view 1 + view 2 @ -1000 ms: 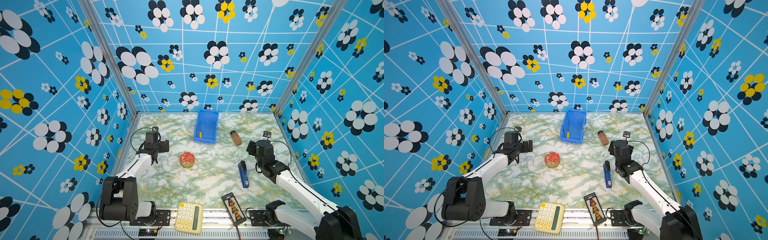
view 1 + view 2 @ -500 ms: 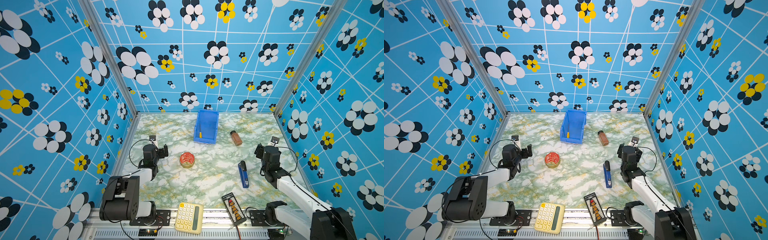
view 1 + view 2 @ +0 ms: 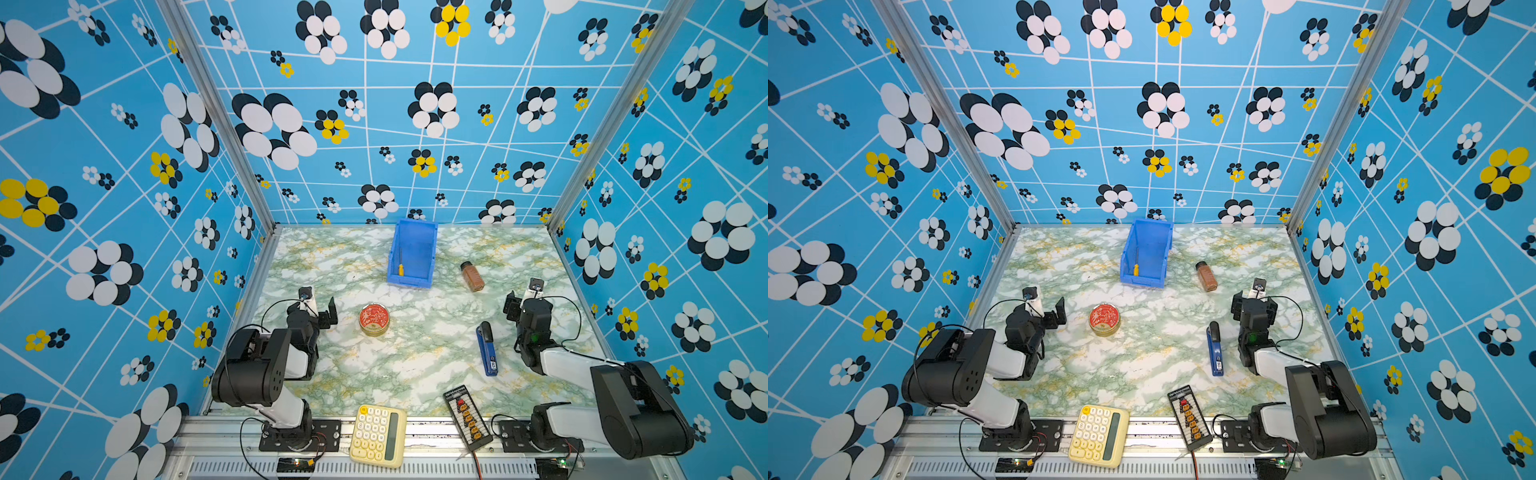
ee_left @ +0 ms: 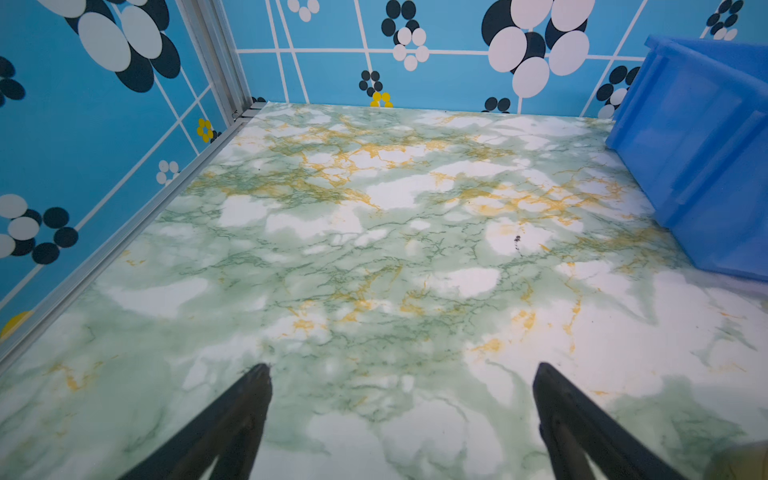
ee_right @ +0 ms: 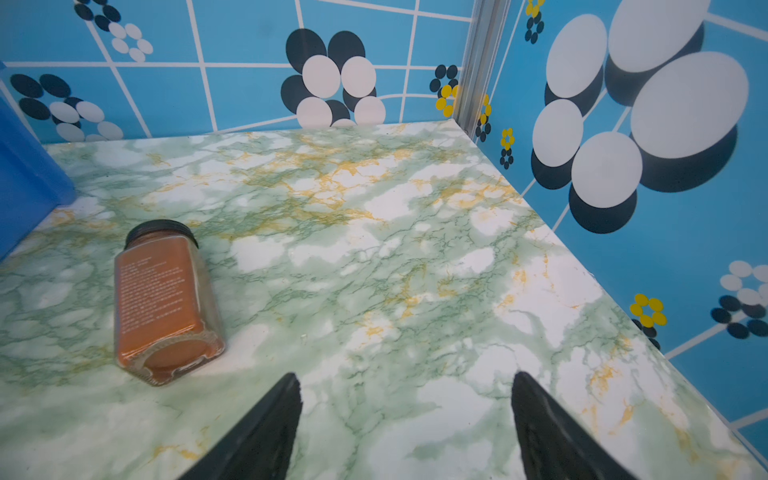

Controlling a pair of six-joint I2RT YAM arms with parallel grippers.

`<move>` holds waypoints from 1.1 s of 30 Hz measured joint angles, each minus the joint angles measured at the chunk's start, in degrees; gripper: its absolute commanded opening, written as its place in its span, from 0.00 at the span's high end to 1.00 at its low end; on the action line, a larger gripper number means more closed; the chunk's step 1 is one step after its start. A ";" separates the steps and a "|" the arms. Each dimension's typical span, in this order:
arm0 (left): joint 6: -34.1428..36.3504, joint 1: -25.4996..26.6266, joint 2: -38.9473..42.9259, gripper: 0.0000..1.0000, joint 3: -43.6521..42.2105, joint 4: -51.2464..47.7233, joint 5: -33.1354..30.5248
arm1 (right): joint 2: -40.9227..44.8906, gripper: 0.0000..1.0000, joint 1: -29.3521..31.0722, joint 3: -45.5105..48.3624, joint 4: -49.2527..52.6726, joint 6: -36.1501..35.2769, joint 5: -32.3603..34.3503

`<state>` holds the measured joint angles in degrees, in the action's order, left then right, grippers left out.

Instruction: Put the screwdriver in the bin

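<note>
Closest to the front edge, a pale yellow calculator (image 3: 377, 435) and a black board (image 3: 467, 417) with a row of orange connectors lie across the metal rail (image 3: 428, 432). A little farther in, a blue-and-black stapler (image 3: 487, 349) lies flat on the marble-patterned table (image 3: 415, 374), just beside my right arm (image 3: 557, 363), its black end pointing away from me. My left gripper (image 4: 400, 368) is released: in the left wrist view its two dark fingers (image 4: 237, 415) stand far apart with only bare table between them. A round red tin (image 3: 374, 318) sits near it toward the middle, not touching. My right gripper (image 5: 405, 376) is likewise released, its jaws spread wide over bare table, gripping nothing. Beyond it, off toward the middle, a jar (image 5: 164, 299) of orange-brown powder lies on its side, black lid turned to the back, apart from my fingers and from the bin (image 3: 417, 249). That bin stands farther back still, near the rear and about midway across, bright blue, its lowered lip facing me. The screwdriver (image 3: 400, 269) lies inside it in both top views, on the floor along the bin's left side, yellow handle toward the lip and thin shaft pointing to the back. Both of my grippers are well apart from the bin; a part of it shows at the edge of each wrist view. Behind everything rises the blue wall (image 3: 432, 66) patterned with black, white and yellow flowers.
</note>
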<state>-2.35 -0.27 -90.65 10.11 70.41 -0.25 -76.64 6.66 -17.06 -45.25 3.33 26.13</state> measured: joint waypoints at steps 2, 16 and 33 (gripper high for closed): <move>-0.02 0.00 0.00 0.01 0.07 1.92 0.00 | -2.03 0.18 -1.51 0.00 -3.30 0.07 -0.98; -0.26 0.00 -0.07 0.01 -0.35 7.43 -1.55 | -11.82 0.01 -5.25 -4.20 -7.61 0.00 -12.35; -0.26 0.00 -0.42 0.01 -0.44 8.07 -2.16 | -11.82 0.01 -5.25 -4.20 -6.34 0.00 -13.66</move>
<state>-2.61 -0.27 -91.07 9.67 78.48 -2.42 -88.47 1.41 -21.26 -51.59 3.33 12.47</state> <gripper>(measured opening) 0.992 0.991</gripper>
